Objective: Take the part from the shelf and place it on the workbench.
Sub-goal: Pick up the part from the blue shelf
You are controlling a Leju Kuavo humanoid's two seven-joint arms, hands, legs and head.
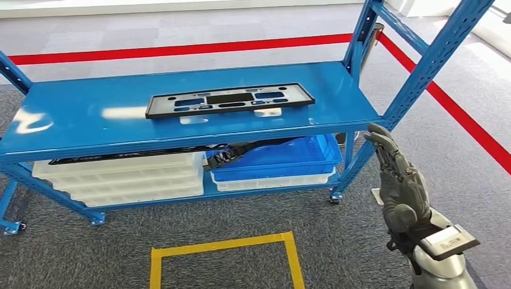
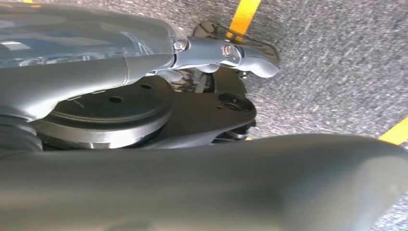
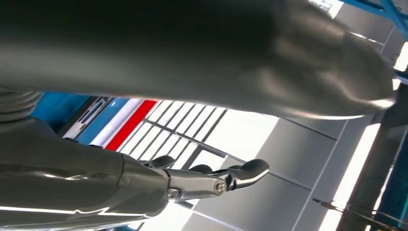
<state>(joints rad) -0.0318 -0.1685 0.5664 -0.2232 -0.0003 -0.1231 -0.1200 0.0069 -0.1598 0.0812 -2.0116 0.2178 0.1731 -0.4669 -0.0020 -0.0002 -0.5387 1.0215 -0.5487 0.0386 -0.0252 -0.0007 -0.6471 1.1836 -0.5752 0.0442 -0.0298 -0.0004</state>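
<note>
Right now I see the black part [image 1: 229, 100] lying flat on the top of the blue shelf [image 1: 78, 123], near the middle and a bit toward the back edge. My right hand [image 1: 401, 180] is up beside the shelf's front right corner, not touching it. Its fingers are straight and apart, and it holds nothing. My left hand [image 2: 211, 53] hangs over the grey floor, and its fingers hold nothing. Under the top board are white trays [image 1: 129, 177] and a blue tray [image 1: 289, 159]. Yellow tape [image 1: 226, 247] marks the floor in front.
</note>
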